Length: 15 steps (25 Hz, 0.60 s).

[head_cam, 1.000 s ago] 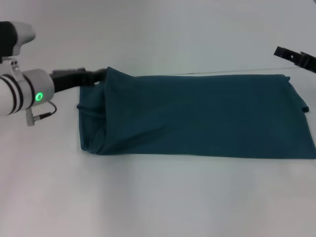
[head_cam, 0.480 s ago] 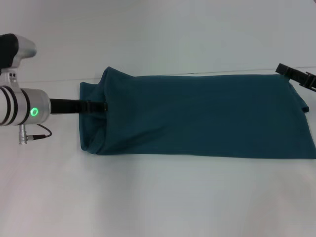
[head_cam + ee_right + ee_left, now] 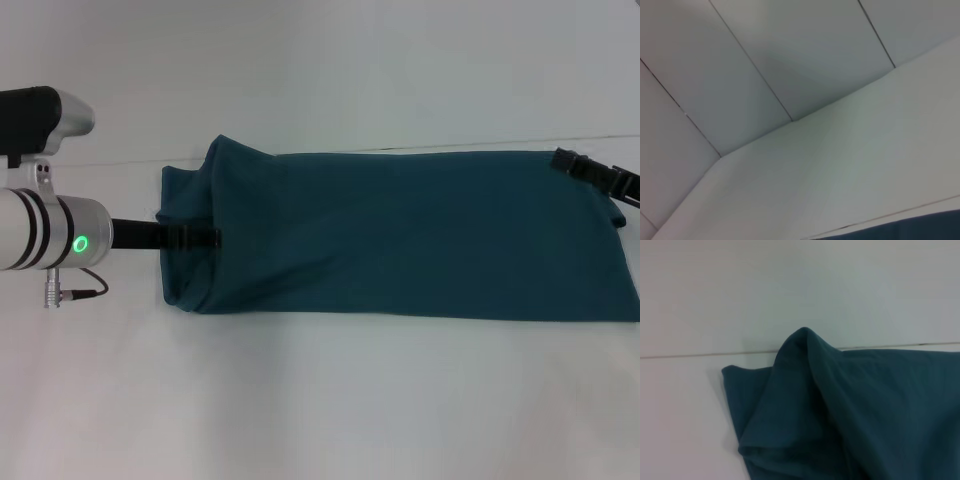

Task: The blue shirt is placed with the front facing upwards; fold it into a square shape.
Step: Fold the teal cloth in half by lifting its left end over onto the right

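No writing, label, brand, number or sign is showing legibly anywhere in these views. The dark teal-blue cotton shirt (image 3: 400, 235) is lying folded into a long band with only plain cloth facing up, so no print or collar label is appearing on it. The one mark showing is a small glowing green ring light (image 3: 80, 243), bearing no characters, on the silver wrist just behind the left gripper (image 3: 205, 238).

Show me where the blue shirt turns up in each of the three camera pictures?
Head view: the blue shirt lies across the middle of the white table.
Left wrist view: its bunched end fills the lower right.
Right wrist view: only a sliver at the bottom edge.
Shared landmark: the white table.
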Motion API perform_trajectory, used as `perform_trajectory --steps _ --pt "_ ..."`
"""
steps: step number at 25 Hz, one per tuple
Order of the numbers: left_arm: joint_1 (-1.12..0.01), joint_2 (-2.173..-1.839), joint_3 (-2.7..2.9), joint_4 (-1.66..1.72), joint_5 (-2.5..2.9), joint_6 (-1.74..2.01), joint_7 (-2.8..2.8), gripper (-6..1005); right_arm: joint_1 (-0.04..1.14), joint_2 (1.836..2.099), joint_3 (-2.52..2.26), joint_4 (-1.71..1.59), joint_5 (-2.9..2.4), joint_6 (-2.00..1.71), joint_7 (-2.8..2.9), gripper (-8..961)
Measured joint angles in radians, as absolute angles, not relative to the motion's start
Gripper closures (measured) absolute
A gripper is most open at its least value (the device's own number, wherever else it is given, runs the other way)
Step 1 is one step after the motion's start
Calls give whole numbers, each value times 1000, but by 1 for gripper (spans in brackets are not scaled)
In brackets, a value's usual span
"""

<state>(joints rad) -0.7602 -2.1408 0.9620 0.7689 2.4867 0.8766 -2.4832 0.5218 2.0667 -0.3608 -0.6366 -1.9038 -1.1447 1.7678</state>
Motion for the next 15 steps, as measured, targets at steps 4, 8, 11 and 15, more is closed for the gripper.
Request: perform_trajectory --steps 4,8,11,15 --pt "-754 -2151 993 776 2502 863 -2483 104 519 2069 -363 -637 -1904 -1146 1768 202" --pt "-747 -2163 1021 799 2512 849 -2483 104 519 2071 -367 -637 -1903 -1148 1768 203" --pt "-747 -2162 1050 791 2518 821 -2486 105 518 2072 -372 -637 -1903 -1148 1770 204" --pt "-752 -2163 1060 769 2580 769 -2534 105 518 2073 -374 -637 -1903 -1149 1772 205"
